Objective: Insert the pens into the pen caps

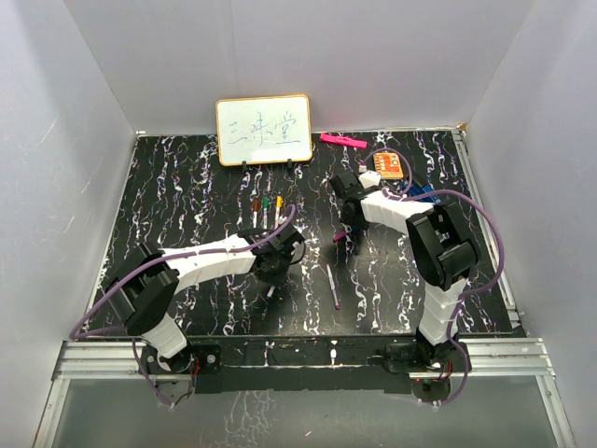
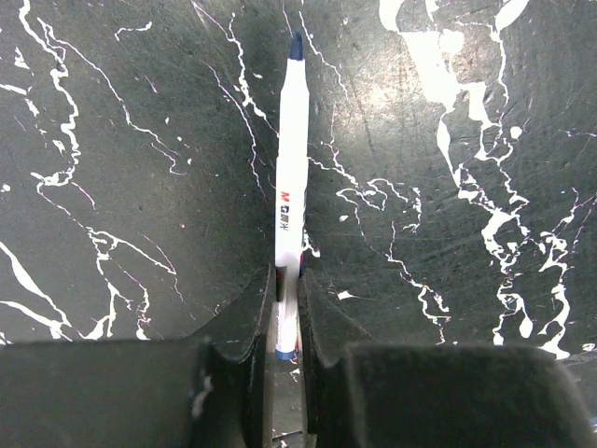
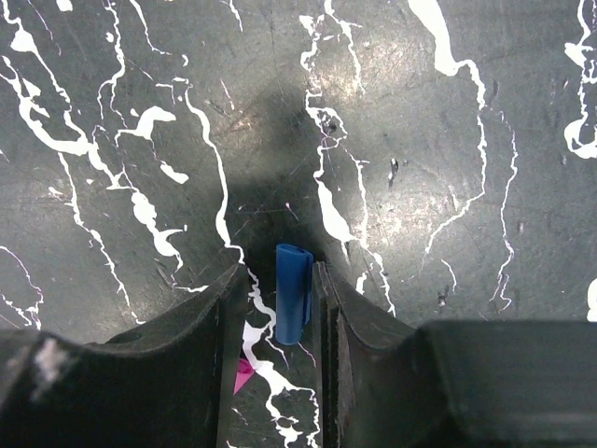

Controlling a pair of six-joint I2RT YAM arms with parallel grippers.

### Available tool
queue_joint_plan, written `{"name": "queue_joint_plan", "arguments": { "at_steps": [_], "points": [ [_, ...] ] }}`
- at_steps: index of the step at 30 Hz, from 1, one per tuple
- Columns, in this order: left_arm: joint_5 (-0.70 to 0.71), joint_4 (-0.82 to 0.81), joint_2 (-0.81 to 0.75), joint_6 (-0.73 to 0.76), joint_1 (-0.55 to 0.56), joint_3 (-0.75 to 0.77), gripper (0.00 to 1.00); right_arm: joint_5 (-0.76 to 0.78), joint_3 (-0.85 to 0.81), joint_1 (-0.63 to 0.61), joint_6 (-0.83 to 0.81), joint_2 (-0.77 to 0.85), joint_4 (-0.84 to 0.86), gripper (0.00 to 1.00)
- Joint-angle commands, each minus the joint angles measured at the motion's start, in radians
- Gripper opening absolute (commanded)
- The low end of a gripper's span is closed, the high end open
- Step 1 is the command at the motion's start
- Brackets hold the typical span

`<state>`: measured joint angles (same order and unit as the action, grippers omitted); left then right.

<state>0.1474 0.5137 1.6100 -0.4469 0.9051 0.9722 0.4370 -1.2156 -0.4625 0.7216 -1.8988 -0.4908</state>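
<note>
While my left gripper [image 2: 287,285] pinches the blue-tipped pen [image 2: 290,177] near its back end, my right gripper [image 3: 280,273] stands a little spread, with the blue cap [image 3: 293,303] between its fingers.

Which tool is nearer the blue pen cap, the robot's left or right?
Right. The right tool straddles the blue pen cap; the left tool is off to its left, shut on the blue-tipped pen.

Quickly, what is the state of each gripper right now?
The left gripper is shut on the blue pen.
The right gripper is open, its fingers on either side of the blue cap, not yet clamped.
</note>
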Motion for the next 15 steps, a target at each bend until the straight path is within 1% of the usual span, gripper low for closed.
{"name": "queue_joint_plan", "arguments": {
  "at_steps": [1,2,3,5,10,12,14,15],
  "points": [
    [0.013,0.009,-0.004,-0.003,-0.005,0.003,0.00,0.002,0.014,0.005,0.005,-0.065,-0.040,0.30],
    [0.012,0.009,-0.005,-0.003,-0.005,0.002,0.00,0.000,0.016,0.005,0.005,-0.068,-0.040,0.29],
    [0.013,0.010,-0.007,-0.003,-0.006,0.002,0.00,-0.005,0.018,0.004,0.006,-0.070,-0.039,0.26],
    [0.015,0.012,-0.007,-0.003,-0.006,0.000,0.00,-0.016,0.021,0.005,0.006,-0.076,-0.040,0.23],
    [0.018,0.013,-0.018,-0.007,-0.006,-0.004,0.00,-0.059,0.043,0.004,0.006,-0.082,-0.046,0.10],
    [0.019,0.013,-0.020,-0.007,-0.006,-0.004,0.00,-0.068,0.057,0.005,0.006,-0.082,-0.055,0.09],
    [0.019,0.013,-0.022,-0.007,-0.006,-0.004,0.00,-0.070,0.073,0.005,0.006,-0.080,-0.063,0.05],
    [0.019,0.011,-0.022,-0.007,-0.005,-0.004,0.00,-0.070,0.083,0.004,0.004,-0.078,-0.064,0.00]
  ]
}}
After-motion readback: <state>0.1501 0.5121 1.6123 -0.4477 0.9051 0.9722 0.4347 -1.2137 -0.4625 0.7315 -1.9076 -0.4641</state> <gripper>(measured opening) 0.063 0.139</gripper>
